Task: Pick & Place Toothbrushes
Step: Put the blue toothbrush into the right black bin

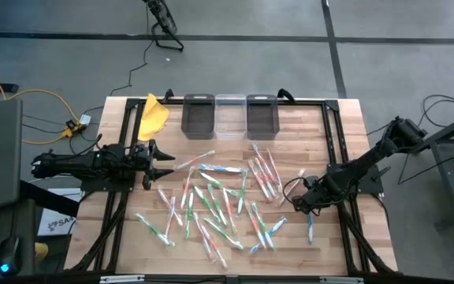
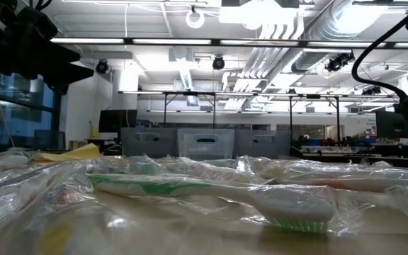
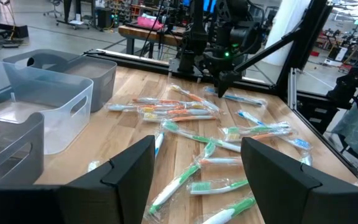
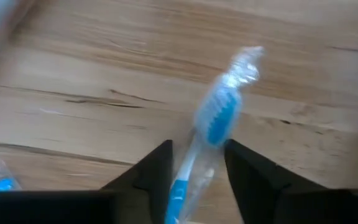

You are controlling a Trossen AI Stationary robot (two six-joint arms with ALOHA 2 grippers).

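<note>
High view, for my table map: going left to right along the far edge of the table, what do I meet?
Yellow cloth → dark bin → clear bin → second dark bin.

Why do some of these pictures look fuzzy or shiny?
Right wrist view: the blue toothbrush between the right pincer's fingers looks soft. Low view: the nearest wrapped green toothbrush blurs, ceiling lights glare. High view: evenly lit.
</note>
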